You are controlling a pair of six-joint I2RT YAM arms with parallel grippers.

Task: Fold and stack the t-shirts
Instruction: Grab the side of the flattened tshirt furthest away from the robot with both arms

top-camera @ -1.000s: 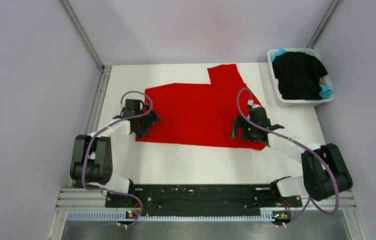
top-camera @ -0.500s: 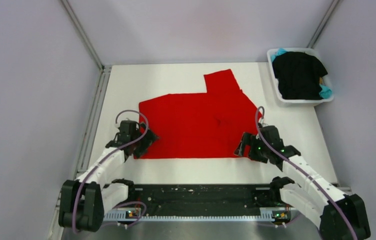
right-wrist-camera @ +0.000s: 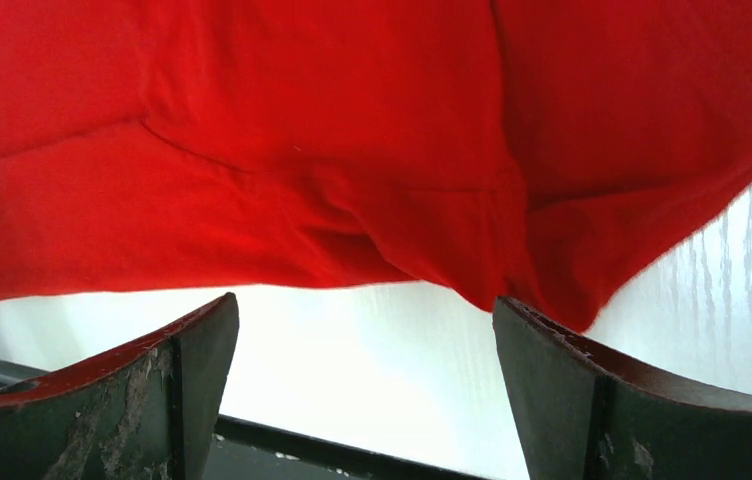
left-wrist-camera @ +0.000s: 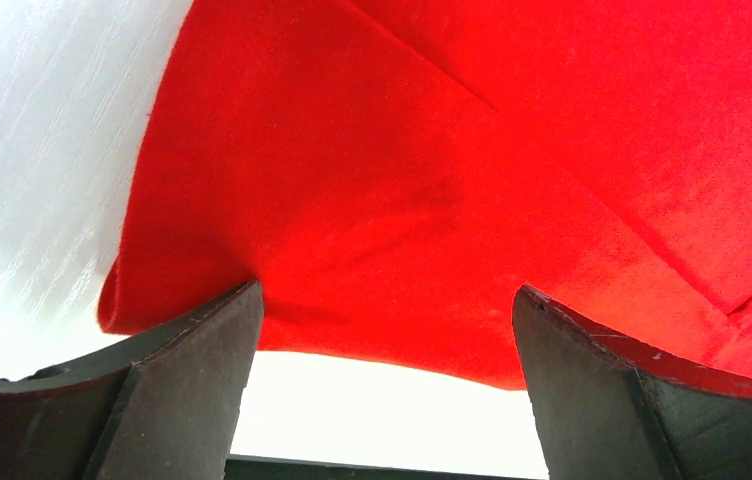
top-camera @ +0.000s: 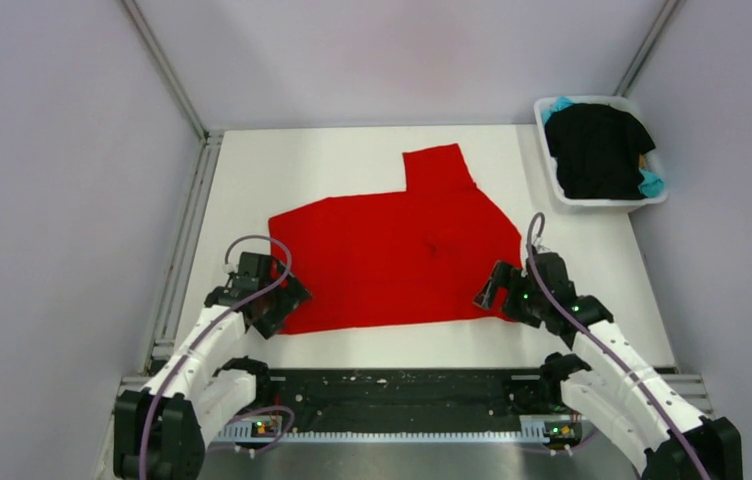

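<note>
A bright red t-shirt (top-camera: pixel 392 255) lies spread flat on the white table, one sleeve pointing to the far side. My left gripper (top-camera: pixel 277 305) is at its near left corner and my right gripper (top-camera: pixel 497 290) at its near right corner. In the left wrist view the left gripper (left-wrist-camera: pixel 387 300) stands open, its fingertips (left-wrist-camera: pixel 202 350) at the red t-shirt's (left-wrist-camera: pixel 432 170) near hem. The right gripper (right-wrist-camera: pixel 365 305) is also open, and the red t-shirt's (right-wrist-camera: pixel 332 140) rumpled hem lies just beyond its tips. A black t-shirt (top-camera: pixel 597 150) and a teal one (top-camera: pixel 652 183) lie in the tub.
A white plastic tub (top-camera: pixel 607 203) stands at the far right corner. Grey walls enclose the table (top-camera: pixel 352 345) on three sides. A black rail (top-camera: pixel 392 390) with the arm bases runs along the near edge, close behind both grippers.
Both arms have drawn back toward the near edge. The red t-shirt has slid nearer with them and turned slightly, its near left corner now lowest.
</note>
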